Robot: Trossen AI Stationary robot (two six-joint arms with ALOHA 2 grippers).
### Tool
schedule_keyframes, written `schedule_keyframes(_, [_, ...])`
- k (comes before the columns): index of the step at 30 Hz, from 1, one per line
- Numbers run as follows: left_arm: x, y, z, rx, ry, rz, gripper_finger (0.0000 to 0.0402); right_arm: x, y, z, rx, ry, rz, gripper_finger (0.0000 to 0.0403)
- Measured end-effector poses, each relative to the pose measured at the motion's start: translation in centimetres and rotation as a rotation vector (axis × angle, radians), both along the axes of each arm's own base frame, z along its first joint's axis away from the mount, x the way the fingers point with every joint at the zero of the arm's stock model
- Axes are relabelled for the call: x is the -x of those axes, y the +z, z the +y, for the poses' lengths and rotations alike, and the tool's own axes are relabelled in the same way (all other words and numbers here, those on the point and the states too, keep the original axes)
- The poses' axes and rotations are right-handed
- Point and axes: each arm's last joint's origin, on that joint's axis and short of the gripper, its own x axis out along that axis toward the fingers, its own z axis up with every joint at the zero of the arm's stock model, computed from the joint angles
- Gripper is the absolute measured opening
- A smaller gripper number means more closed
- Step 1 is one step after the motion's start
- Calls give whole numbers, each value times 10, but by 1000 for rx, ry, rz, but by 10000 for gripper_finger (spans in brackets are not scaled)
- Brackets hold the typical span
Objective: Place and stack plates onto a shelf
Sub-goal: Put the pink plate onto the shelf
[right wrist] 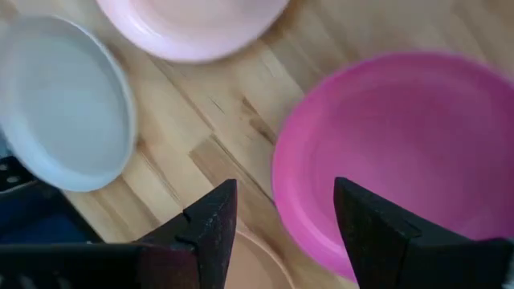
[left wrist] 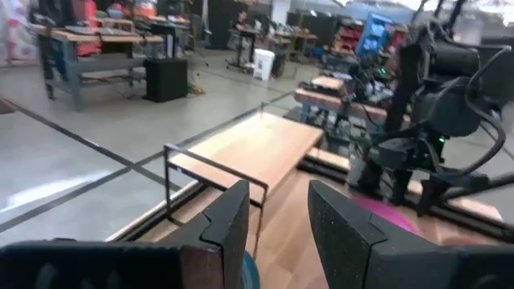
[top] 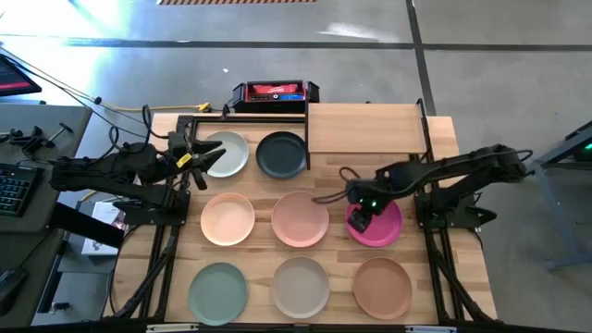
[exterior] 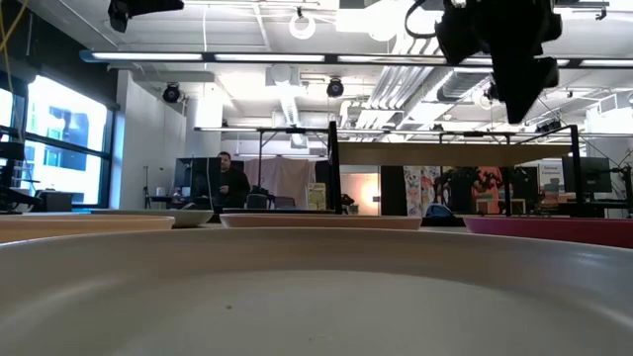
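Note:
Eight plates lie flat on the table: white-grey point(top: 228, 154), charcoal point(top: 282, 154), peach point(top: 228, 219), pink point(top: 300, 219), magenta point(top: 379, 227), sage green point(top: 218, 292), beige-grey point(top: 301, 286) and tan brown point(top: 382, 287). The shelf point(top: 365, 129) stands at the far right with nothing on its panel. My right gripper point(right wrist: 281, 233) hangs open, pointing down, above the magenta plate's left rim point(right wrist: 281, 181), well clear of it in the low view point(exterior: 519, 89). My left gripper point(top: 207, 159) is open, held level above the white-grey plate point(left wrist: 277, 233).
A black-and-red box point(top: 275, 92) sits beyond the table's far edge. Cables run along the left side by the left arm's base. A person point(exterior: 229, 183) stands far back in the room. Bare wood shows between the plate rows.

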Motion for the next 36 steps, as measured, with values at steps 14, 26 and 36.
schedule_keyframes(14, [-1,-12,-4,151,-134,76,117,-26,-53,37,17,8,167,188])
schedule_keyframes(26, [-6,-17,-5,150,-130,129,117,-38,-87,48,88,-1,238,188])
schedule_keyframes(36, [-8,-19,-5,149,-128,150,117,-43,-104,49,119,-4,283,188])
